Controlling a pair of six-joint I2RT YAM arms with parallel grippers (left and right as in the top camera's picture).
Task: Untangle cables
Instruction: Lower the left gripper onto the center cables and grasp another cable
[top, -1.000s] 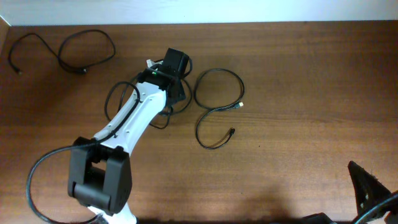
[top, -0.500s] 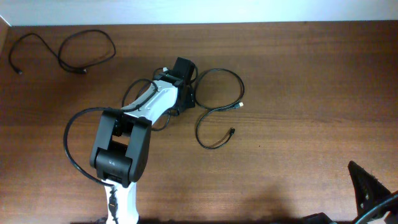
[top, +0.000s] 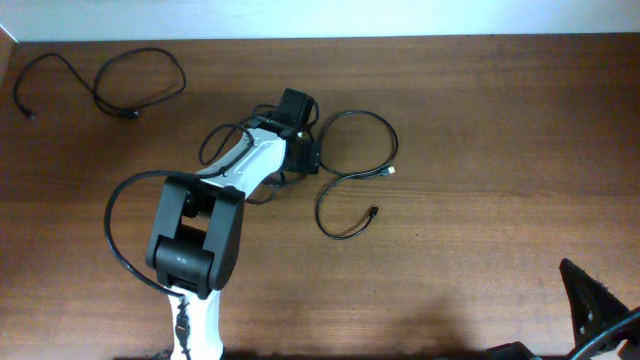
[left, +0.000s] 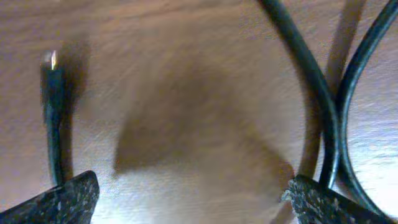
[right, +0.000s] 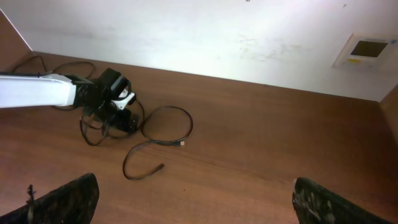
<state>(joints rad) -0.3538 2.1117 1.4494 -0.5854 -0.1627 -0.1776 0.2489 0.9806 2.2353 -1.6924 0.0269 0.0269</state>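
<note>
A tangled cable lies at the table's middle: a round loop (top: 362, 140) with a metal-tipped plug (top: 390, 171), and a hooked tail (top: 345, 228) below it. A separate cable (top: 140, 85) curls at the far left corner. My left gripper (top: 308, 152) sits low over the left side of the tangle, open, with bare wood between its fingers (left: 68, 199). In the left wrist view a plug end (left: 53, 78) lies on the left and two cable strands (left: 317, 93) run past the right finger. My right gripper (right: 199, 199) is open and holds nothing, far away at the front right corner (top: 590, 305).
The left arm's own thicker black wire (top: 115, 235) loops out beside its elbow. A white wall (right: 205, 37) stands behind the table's far edge. Bare brown wood (top: 500, 150) fills the right half of the table.
The left gripper has opened from shut and let go of the cable. It shifted a little to the right, and the round loop slid slightly right with it. The right arm has not moved.
</note>
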